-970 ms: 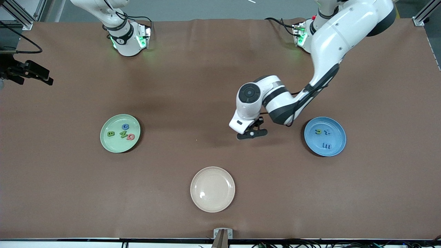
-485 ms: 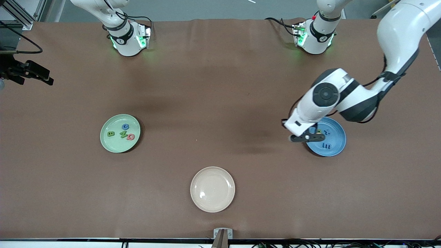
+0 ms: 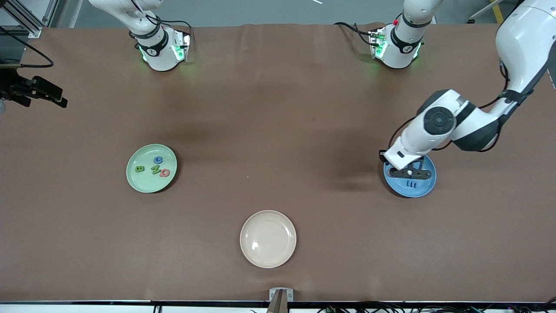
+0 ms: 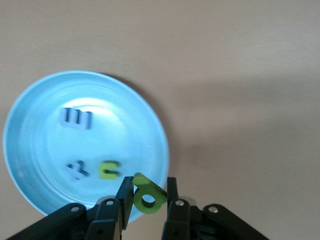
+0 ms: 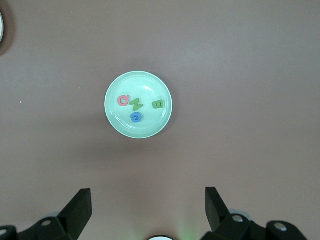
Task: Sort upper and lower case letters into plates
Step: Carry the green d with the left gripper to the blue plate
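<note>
The left arm bends down from its base, wrist turned downward, holding the left claw [image 3: 409,172] over the blue plate [image 3: 423,189] at about 3 o'clock on the desk [image 3: 278,121]. Its fingers [image 4: 172,202] are clamped on a green letter [image 4: 147,195]. In that plate lie a blue letter [image 4: 76,119], another blue letter [image 4: 77,170] and a green letter [image 4: 109,170]. The mint plate [image 3: 139,180], at 9 o'clock, holds four letters [image 3: 155,168]. The cream plate [image 3: 268,238] sits at 6 o'clock. The right arm waits high up, its right claw [image 5: 148,210] spread wide apart.
</note>
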Controlling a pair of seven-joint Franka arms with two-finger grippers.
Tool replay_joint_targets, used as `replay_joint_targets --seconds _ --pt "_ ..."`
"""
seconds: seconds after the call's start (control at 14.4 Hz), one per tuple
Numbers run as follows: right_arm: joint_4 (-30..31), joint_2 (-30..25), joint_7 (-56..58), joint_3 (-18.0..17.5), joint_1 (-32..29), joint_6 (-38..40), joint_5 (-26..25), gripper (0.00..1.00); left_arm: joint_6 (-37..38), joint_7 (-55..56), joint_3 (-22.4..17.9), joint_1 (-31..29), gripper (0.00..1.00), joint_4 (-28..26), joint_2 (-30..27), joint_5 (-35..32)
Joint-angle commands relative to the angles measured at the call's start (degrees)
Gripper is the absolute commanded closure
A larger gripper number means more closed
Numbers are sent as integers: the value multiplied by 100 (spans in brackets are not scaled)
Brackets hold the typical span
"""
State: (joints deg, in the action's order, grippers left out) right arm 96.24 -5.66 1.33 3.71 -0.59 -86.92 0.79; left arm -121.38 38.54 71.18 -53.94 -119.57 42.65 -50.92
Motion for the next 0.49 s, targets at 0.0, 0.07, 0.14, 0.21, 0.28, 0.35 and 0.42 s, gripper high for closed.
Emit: replay_joint_targets --seconds 0.0,0.07,0.14,0.21,0.28,0.35,0.42 --pt "176 -181 -45 -37 -38 -44 -71 0 -298 -259 -156 -223 86 -189 -3 -382" --pt "176 -181 -62 -37 -38 -36 -71 0 -350 -294 -227 -214 86 -181 67 -471" --pt "176 -181 -62 -37 -38 -27 -71 0 -490 -312 -358 -214 86 -189 111 -680" --pt "176 -181 -62 -37 -46 -27 -71 0 -631 -321 -507 -205 86 -198 147 -856" --pt "176 -181 -62 -37 -46 -27 -71 0 -728 -321 -622 -188 86 -198 199 -954" --pt "176 -181 -62 -37 -38 -27 -71 0 -781 -330 -684 -153 86 -190 208 -1042" --pt "176 -181 -62 -37 -38 -27 -71 0 -851 -330 -806 -91 86 -172 252 -1147"
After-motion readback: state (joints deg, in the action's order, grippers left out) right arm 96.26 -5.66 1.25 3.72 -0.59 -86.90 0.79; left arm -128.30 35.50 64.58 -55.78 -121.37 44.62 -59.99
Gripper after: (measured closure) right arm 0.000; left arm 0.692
